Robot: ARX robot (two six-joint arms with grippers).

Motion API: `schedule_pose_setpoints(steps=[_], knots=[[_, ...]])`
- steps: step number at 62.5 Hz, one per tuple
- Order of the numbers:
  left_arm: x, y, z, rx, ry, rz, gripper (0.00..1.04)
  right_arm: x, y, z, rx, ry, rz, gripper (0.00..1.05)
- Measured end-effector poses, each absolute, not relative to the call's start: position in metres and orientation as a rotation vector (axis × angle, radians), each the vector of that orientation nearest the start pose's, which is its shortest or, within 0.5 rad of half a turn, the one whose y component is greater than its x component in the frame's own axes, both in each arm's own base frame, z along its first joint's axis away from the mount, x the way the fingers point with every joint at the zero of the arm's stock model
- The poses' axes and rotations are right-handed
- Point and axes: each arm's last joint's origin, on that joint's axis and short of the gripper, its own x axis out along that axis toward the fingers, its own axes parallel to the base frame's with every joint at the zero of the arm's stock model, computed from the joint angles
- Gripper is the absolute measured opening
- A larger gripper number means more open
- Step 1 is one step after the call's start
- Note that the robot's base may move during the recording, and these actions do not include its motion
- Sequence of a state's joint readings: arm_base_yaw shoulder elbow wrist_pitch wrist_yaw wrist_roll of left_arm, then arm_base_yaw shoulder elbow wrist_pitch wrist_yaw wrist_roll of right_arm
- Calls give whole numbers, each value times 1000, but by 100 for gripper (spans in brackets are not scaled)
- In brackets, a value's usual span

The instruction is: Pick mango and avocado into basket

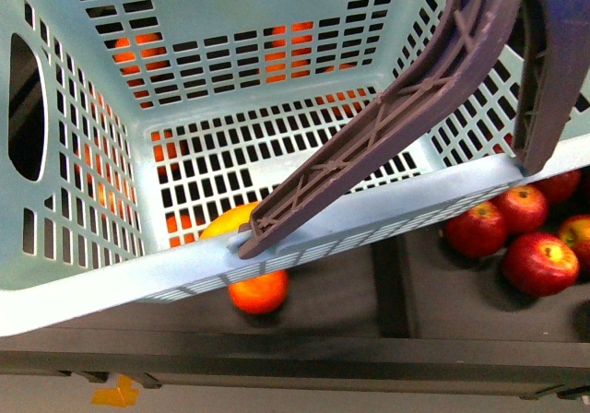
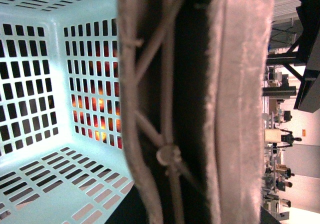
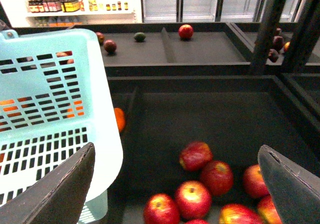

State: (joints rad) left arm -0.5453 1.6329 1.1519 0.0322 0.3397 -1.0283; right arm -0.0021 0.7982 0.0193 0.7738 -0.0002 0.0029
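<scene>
The light teal basket (image 1: 111, 275) fills the front view, tilted, with its brown ribbed handles (image 1: 406, 109) raised. In the left wrist view a handle (image 2: 170, 109) fills the frame. My left gripper is shut on it, and its fingers do not show. My right gripper (image 3: 175, 184) hangs open above red apples (image 3: 190, 199), to the right of the basket (image 3: 50, 109). A dark green avocado (image 3: 139, 36) lies in the far bin. A yellow-orange fruit (image 1: 230, 221) shows at the basket's near rim; I cannot tell if it is the mango.
Red apples (image 1: 525, 238) lie in the dark bin at the right. An orange fruit (image 3: 119, 119) sits beside the basket's wall. The far bin also holds a red apple (image 3: 185, 31) and a dark red fruit (image 3: 110, 46). Dividers and dark posts (image 3: 270, 24) edge the bins.
</scene>
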Motion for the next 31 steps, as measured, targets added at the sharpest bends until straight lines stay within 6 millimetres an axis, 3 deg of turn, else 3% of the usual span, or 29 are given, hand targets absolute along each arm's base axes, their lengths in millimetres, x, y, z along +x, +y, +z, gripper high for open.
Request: schedule_pose_setpoints(steps=[31], knots=[[309,-199,266,-893,860,-553,13,149,0,163,3,5,-2,96]])
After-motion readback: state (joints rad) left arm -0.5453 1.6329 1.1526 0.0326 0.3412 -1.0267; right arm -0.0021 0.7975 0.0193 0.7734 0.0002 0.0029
